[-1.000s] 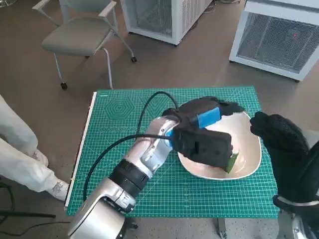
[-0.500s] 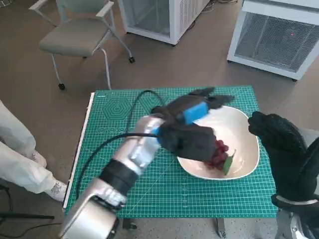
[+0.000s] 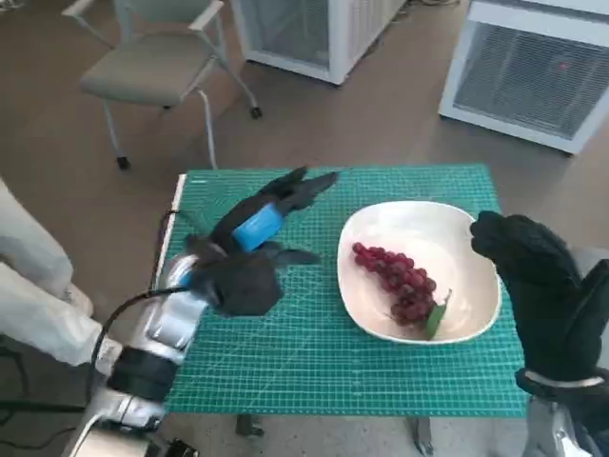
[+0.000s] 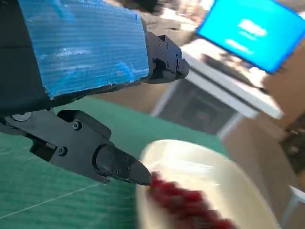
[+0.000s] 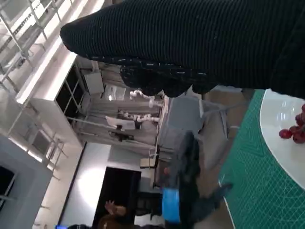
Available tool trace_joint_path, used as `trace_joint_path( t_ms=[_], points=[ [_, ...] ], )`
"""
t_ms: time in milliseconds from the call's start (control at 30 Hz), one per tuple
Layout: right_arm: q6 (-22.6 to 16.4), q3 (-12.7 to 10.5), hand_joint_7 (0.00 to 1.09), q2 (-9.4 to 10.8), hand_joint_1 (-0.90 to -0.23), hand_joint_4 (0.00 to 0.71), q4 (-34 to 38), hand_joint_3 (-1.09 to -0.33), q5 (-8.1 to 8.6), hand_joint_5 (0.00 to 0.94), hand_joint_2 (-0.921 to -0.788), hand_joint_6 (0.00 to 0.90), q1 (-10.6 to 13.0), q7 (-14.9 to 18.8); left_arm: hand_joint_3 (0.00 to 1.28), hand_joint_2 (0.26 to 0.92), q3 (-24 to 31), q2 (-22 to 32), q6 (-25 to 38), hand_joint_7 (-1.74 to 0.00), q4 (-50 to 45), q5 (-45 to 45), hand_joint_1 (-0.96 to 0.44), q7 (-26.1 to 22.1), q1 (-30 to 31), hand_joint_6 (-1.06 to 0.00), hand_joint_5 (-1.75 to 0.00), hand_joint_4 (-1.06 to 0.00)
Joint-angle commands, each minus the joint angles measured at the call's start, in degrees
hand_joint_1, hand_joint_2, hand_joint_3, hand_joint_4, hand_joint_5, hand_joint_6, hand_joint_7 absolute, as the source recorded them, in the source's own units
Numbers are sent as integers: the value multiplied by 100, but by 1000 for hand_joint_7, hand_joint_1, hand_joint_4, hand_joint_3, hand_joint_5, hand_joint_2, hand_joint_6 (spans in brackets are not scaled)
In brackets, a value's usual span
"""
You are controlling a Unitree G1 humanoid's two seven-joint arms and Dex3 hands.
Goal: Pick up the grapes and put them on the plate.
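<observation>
Grapes (image 3: 395,281) lie in the white plate (image 3: 466,305), a dark red bunch running from the plate's left side toward its near edge, with a green leaf (image 3: 434,320) at the near end. The plate sits on the green cutting mat (image 3: 314,367) that covers the table, toward the table's right edge. The left hand (image 3: 249,255) hovers above the mat's left half, well apart from the plate, its fingers spread and holding nothing. The right hand (image 3: 533,286) hangs at the table's right edge, just beside the plate's rim, empty; whether its fingers are curled or apart I cannot tell. A chair (image 3: 152,71) stands on the floor beyond the table's far left corner.
</observation>
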Motion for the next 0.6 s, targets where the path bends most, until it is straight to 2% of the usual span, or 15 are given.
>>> trace_joint_path(
  t_ms=[33, 167, 333, 467, 600],
  points=[
    [130, -31, 1034, -32, -352, 388, 106, -614, 59, 870, -921, 215, 29, 25, 3, 822, 297, 195, -673, -6, 58, -183, -326, 439, 583, -202, 0, -32],
    [152, -32, 1034, -55, -352, 388, 115, -614, 63, 870, -921, 215, 7, 33, 5, 826, 390, 233, -1046, -2, 209, -196, -360, 683, 807, -154, 1, -8],
    [183, -33, 1032, -85, -351, 392, 116, -614, 73, 871, -921, 216, -15, 52, 5, 831, 510, 228, -1313, -1, 263, -345, -376, 739, 1030, -136, -2, -5],
    [226, -41, 1032, -110, -350, 394, 120, -615, 92, 871, -921, 216, -36, 77, 6, 839, 596, 194, -1481, -4, 269, -604, -381, 596, 1179, -142, -8, -21],
    [254, -45, 1032, -128, -350, 394, 138, -615, 97, 872, -921, 216, -55, 102, 10, 858, 688, 122, -1650, -11, 389, -1080, -396, 205, 1242, -162, -13, -48]
  ],
)
